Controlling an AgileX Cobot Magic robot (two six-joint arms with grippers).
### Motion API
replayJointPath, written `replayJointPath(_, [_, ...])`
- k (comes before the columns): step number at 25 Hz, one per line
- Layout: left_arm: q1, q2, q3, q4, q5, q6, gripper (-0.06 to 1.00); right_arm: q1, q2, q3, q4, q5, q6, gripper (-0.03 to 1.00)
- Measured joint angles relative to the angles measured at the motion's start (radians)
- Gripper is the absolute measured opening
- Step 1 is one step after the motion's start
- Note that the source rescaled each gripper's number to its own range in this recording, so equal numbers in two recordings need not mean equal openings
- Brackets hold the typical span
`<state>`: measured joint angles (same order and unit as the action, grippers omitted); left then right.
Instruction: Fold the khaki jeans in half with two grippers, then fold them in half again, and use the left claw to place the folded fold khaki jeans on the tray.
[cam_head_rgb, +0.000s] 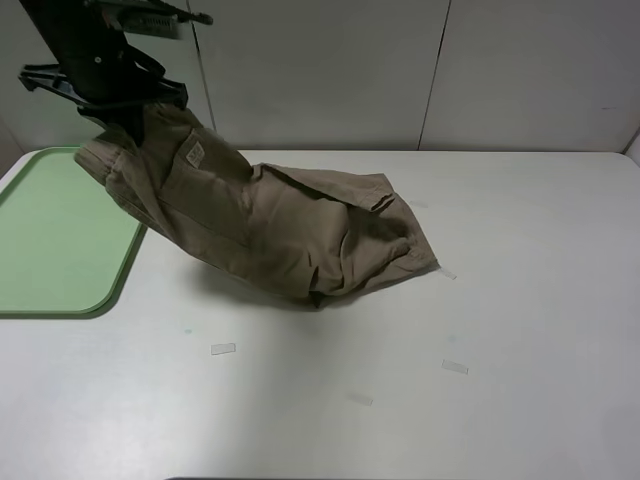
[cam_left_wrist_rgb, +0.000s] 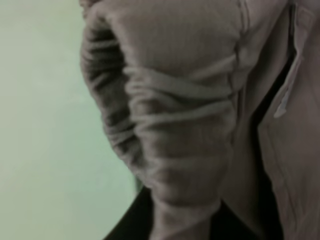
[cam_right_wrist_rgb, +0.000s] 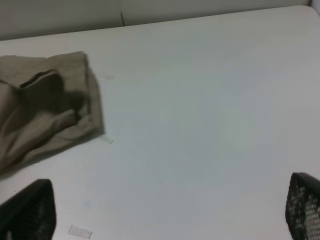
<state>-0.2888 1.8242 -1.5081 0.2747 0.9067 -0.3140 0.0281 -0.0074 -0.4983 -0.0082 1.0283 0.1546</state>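
White table (cam_head_rgb: 500, 300) runs back to a pale panelled wall (cam_head_rgb: 330, 70). At far left the left claw (cam_head_rgb: 125, 108) is clamped on one end of the folded jeans (cam_head_rgb: 290, 225) and holds it raised above the right edge of the tray (cam_head_rgb: 50, 240). The other end lies on the table beside the tray. Its wrist view shows bunched cloth over green; the dark shape beneath is probably a finger. The right gripper (cam_right_wrist_rgb: 167, 212) hangs over the table, jaws spread wide, apart from the jeans.

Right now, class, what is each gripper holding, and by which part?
Left gripper holds the khaki jeans by their gathered waistband end; right gripper holds nothing.
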Motion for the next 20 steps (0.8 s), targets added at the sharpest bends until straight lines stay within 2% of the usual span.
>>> replayJointPath(6, [0.0, -0.047, -0.099, 0.024, 0.136, 0.04, 0.06, 0.0, 0.0, 0.0, 0.001, 0.0, 0.0, 1.0])
replayJointPath(9, [0.0, -0.049, -0.158, 0.024, 0.248, 0.087, 0.06, 0.0, 0.0, 0.0, 0.001, 0.0, 0.0, 1.0])
replayJointPath(13, [0.0, -0.063, -0.201, 0.054, 0.252, 0.163, 0.05, 0.0, 0.0, 0.0, 0.008, 0.0, 0.0, 1.0])
replayJointPath(17, [0.0, -0.079, -0.205, 0.079, 0.253, 0.174, 0.05, 0.0, 0.0, 0.0, 0.008, 0.0, 0.0, 1.0])
replayJointPath(20, [0.0, -0.062, -0.205, 0.06, 0.253, 0.175, 0.05, 0.0, 0.0, 0.0, 0.008, 0.0, 0.0, 1.0])
